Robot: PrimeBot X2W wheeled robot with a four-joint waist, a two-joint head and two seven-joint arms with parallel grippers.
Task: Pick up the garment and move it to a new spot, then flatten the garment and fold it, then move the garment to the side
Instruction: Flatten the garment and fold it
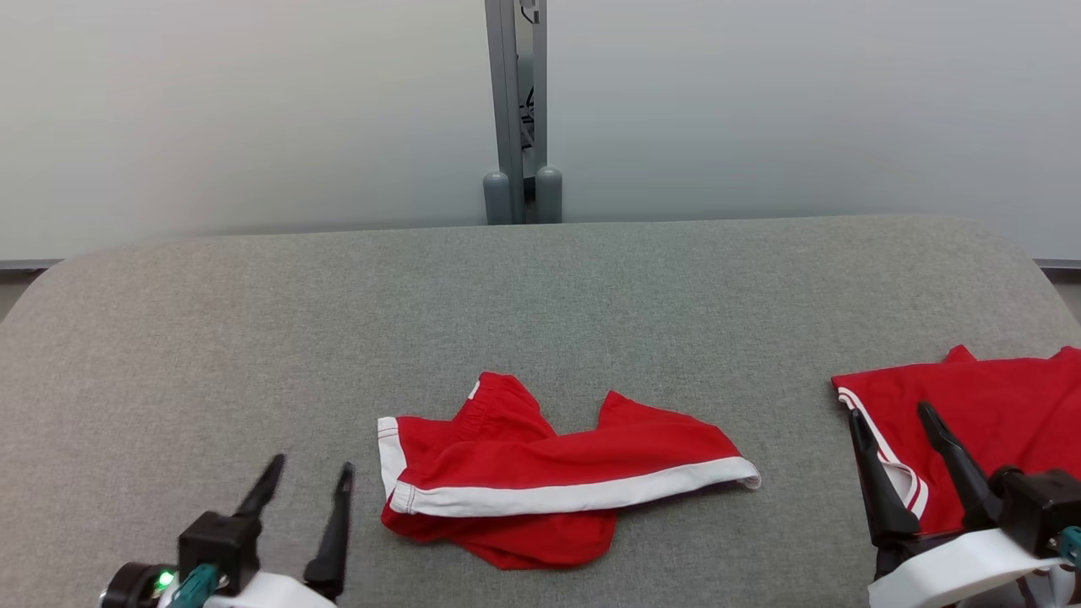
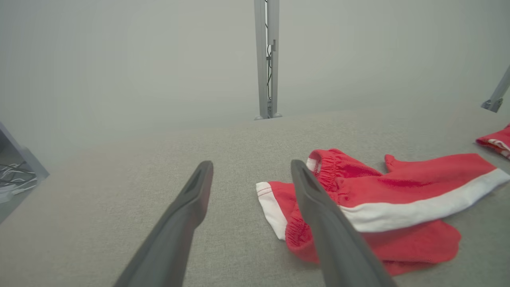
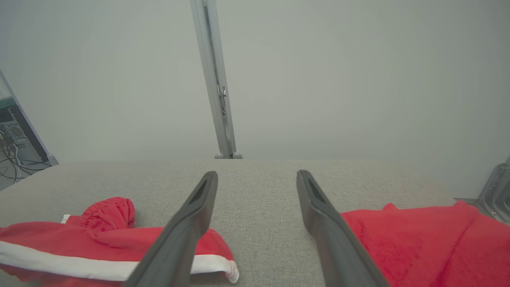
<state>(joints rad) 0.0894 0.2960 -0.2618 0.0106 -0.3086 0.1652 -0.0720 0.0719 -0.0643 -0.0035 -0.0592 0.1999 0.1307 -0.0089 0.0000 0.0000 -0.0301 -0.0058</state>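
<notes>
Grey fabric-covered table [image 1: 540, 295] spanned the head view. Crumpled red garment [image 1: 540, 460] with white trim lay bunched at the near centre of the table, touched by neither gripper. Second red garment [image 1: 996, 405] lay flatter at the table's right edge, well apart from the first. Left gripper [image 1: 312, 464] sat just left of the crumpled garment, fingers spread wide, nothing between them. Right gripper [image 1: 888, 411] was equally wide and empty, over the second garment's left border; contact not determinable.

We see the red garment [image 1: 540, 460] with white trim lying crumpled in a heap at the front middle of the grey table [image 1: 540, 295].
</notes>
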